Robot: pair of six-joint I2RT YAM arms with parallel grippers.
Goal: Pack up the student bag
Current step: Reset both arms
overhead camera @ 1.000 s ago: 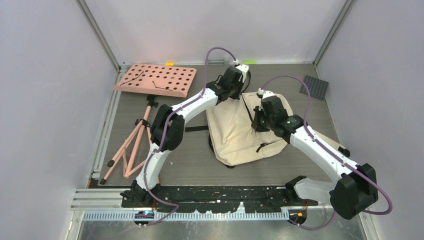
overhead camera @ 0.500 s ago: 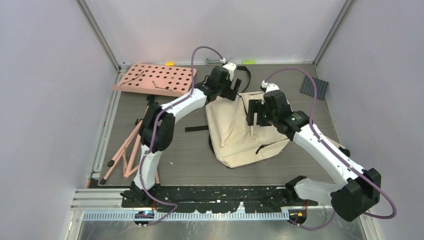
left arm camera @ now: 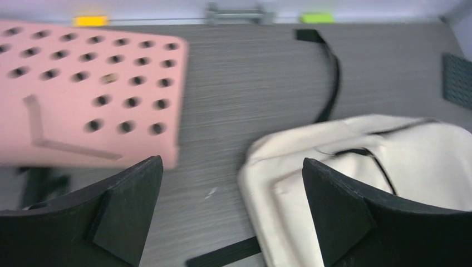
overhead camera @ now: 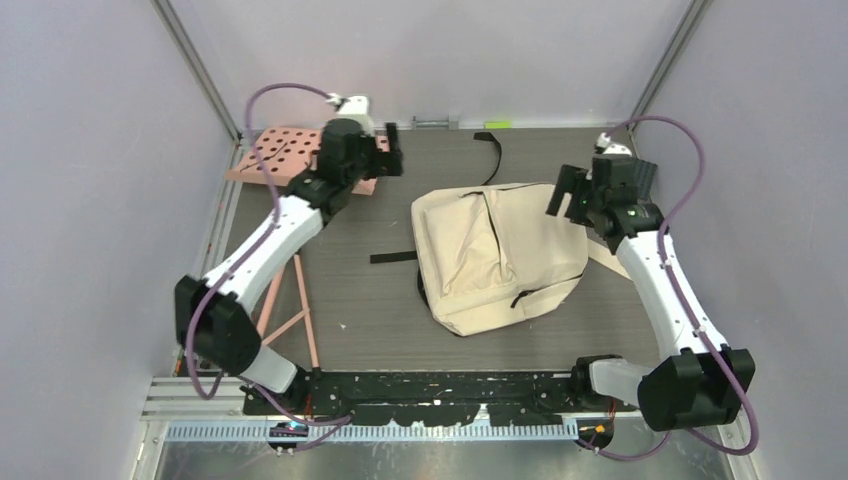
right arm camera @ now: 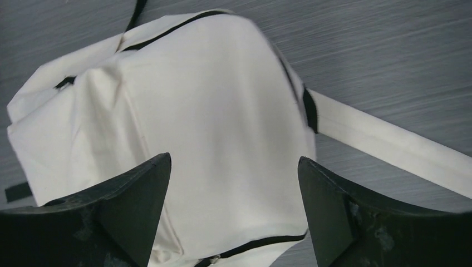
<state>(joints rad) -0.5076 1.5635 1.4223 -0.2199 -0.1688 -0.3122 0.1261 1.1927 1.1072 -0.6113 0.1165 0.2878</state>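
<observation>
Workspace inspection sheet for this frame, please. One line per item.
Surface: dark wood-grain table, nothing spilled.
Job's things: student bag lies flat mid-table, no opening showing; its black strap trails toward the far edge. Nothing to pack seen.
Clutter: pink perforated board far left; pink folding stand near left; grey pad far right.
Grippers: left gripper open, empty, above the gap between board and bag; right gripper open, empty, over the bag.
Cables: purple cables loop above both arms, clear of the bag.
Surroundings: plain pale walls on three sides.
</observation>
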